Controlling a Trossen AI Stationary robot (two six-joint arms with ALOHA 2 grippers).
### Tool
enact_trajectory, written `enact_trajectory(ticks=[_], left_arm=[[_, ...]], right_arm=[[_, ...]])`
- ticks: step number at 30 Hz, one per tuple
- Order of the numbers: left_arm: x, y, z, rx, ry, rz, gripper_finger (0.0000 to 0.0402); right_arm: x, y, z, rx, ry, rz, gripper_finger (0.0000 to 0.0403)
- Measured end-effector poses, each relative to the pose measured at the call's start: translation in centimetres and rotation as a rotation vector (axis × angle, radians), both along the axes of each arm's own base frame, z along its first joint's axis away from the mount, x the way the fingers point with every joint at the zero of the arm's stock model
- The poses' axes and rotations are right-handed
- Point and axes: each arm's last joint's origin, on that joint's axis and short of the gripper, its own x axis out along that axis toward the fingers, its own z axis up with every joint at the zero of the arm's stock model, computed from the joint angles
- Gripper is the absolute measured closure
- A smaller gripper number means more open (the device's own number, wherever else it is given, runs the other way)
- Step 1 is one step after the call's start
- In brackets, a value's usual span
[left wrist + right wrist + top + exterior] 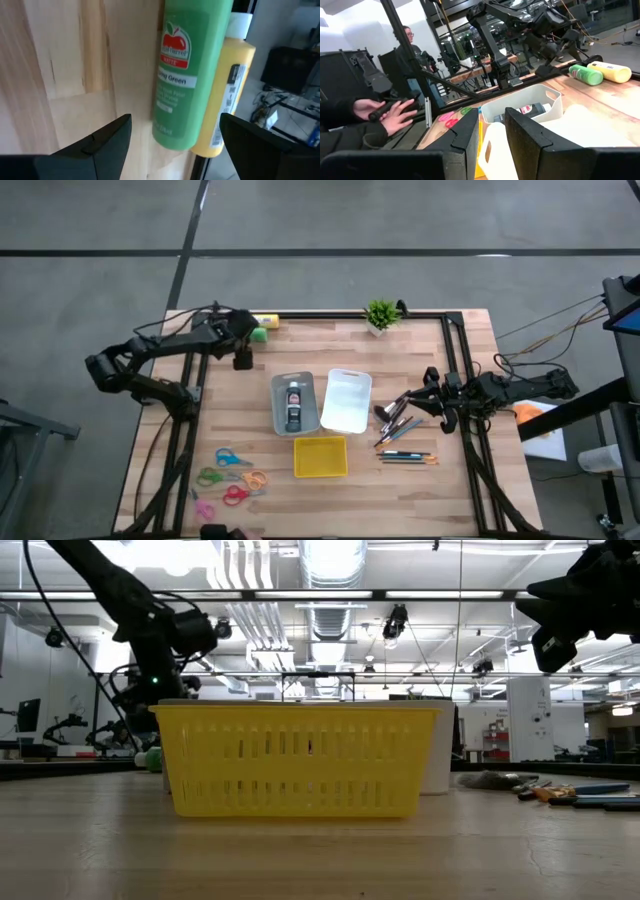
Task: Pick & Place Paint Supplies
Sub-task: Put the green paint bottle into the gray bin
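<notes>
Left pincer (243, 361) hovers near the far left corner of the bench (420, 480), fingers spread wide and empty. Just beyond it, toward the far edge, lies the green bottle (259, 335), and touching it on the far side, the yellow bottle (266, 321). In the left wrist view the green bottle (187, 75) lies on its side straight ahead between the open fingers, long axis running away from them, the yellow bottle (225, 95) pressed alongside. This arm is plainly the nearer one; a short push forward looks like all it needs.

Mid-bench now: the grey bin (279, 415) holds the dark bottle (293, 405) with its pale cap. The white bin (346, 420) beside it shows nothing inside; the yellow basket (320, 457), nearer the front edge, looks bare too, though its mesh makes that hard to judge.

Over at the right edge, brushes (398, 420) and pencils (408, 457) lie loose, and the right pincer (428, 402) sits just beside them, fingers parted only narrowly, holding nothing.
</notes>
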Motion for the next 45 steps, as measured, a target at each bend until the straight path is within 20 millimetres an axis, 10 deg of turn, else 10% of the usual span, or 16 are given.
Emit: enact_trajectory(ticks=[22, 45], left_arm=[[-0.1, 4.3, -1.6, -0.160, -0.030, -0.044, 0.0096], [-0.2, 4.1, -2.9, -0.302, -0.089, -0.085, 0.0123]], right_arm=[[0.0, 0.0, 0.0, 0.000, 0.000, 0.000, 0.0309], [0.0, 0.0, 0.0, 0.000, 0.000, -0.001, 0.0309]])
